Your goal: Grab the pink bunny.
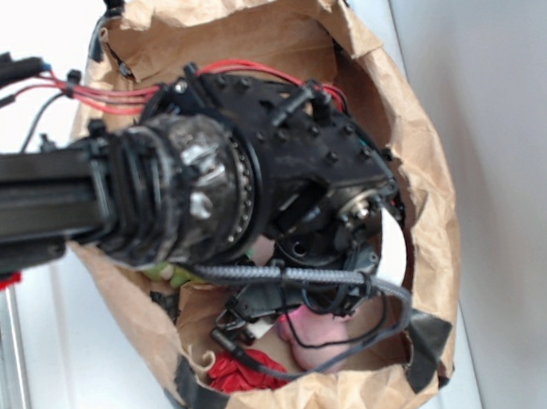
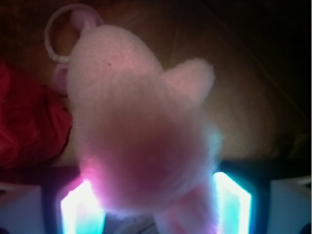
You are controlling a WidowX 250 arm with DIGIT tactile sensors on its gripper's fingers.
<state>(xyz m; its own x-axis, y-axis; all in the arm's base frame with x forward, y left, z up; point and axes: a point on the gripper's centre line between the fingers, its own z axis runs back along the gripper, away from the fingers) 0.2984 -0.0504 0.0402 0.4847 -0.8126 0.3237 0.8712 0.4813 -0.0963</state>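
Arm (image 1: pixel 201 189): the black WidowX arm is reaching in from the left edge of the exterior view and is filling most of the bag's mouth, so much of what is lying inside is being hidden behind it. Red wires are running along its top; a grey braided cable is looping under it.
Paper bag (image 1: pixel 421 175): a brown bag is lying open toward the camera, its rim crumpled and patched with dark tape at the lower corners. Its floor is showing only in small gaps below the arm. In the wrist view the brown inner wall (image 2: pixel 253 87) is sitting dim and out of focus.
Pink bunny (image 2: pixel 141 131): it is filling the middle of the wrist view, blurred from closeness, a stubby limb sticking out to the upper right and a pale loop showing behind its top. In the exterior view only a pink patch (image 1: pixel 316 335) is peeking out beneath the arm, near the bag's lower rim.
Gripper (image 2: pixel 156 204): two glowing fingers (image 2: pixel 80 209) are standing either side of the bunny's lower body, apparently pressing its fur, so the claw is looking clamped on the plush; the contact itself is being washed out by glare. In the exterior view the fingertips are being hidden.
Red fabric lump (image 1: pixel 245 370): it is lying just left of the bunny, partly under cables; in the wrist view it is being cut off by the left edge (image 2: pixel 27 122).
Green plush (image 1: pixel 167 273): only a sliver is showing under the arm.
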